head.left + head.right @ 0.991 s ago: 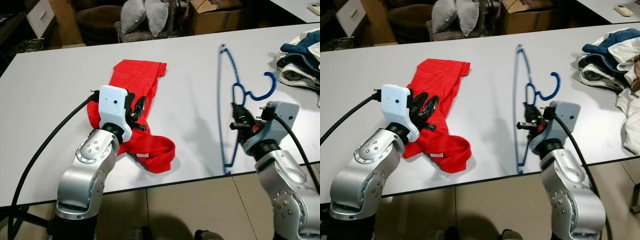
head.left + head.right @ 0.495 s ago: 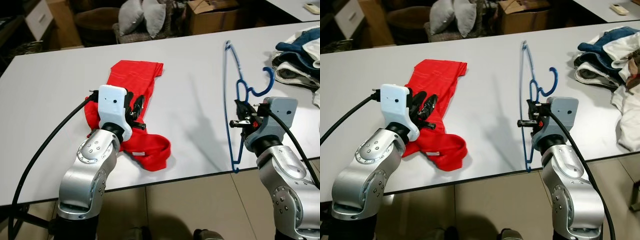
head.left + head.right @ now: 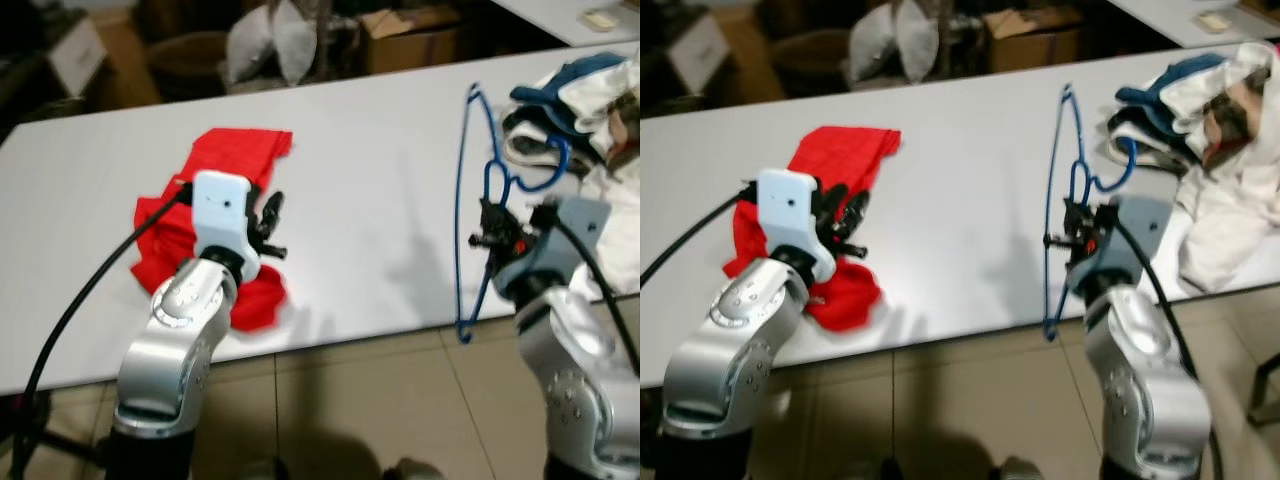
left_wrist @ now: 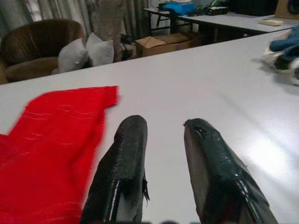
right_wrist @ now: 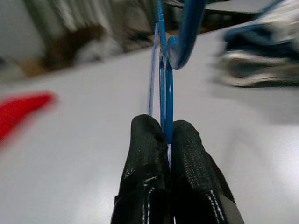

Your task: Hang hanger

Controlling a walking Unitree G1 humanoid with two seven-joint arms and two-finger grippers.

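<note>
A blue wire hanger (image 3: 466,200) stands nearly upright over the right part of the white table (image 3: 370,170), its lower end past the front edge. My right gripper (image 3: 490,222) is shut on the hanger's neck just under the hook (image 3: 545,172); the right wrist view shows the wire pinched between both fingers (image 5: 148,158). A red garment (image 3: 215,190) lies crumpled on the left of the table. My left gripper (image 3: 268,222) hovers over its right edge, open and holding nothing, fingers (image 4: 122,163) apart.
A heap of blue and white clothes (image 3: 1200,120) lies at the table's right end, close to the hanger's hook. Behind the table stand a brown armchair with grey pillows (image 4: 74,53) and a cardboard box (image 3: 410,35). Tiled floor (image 3: 350,410) lies before the table.
The camera has shifted right and the picture is blurred. The hanger, held by my right gripper, has risen and moved toward the clothes pile. The left gripper stays by the red garment.
</note>
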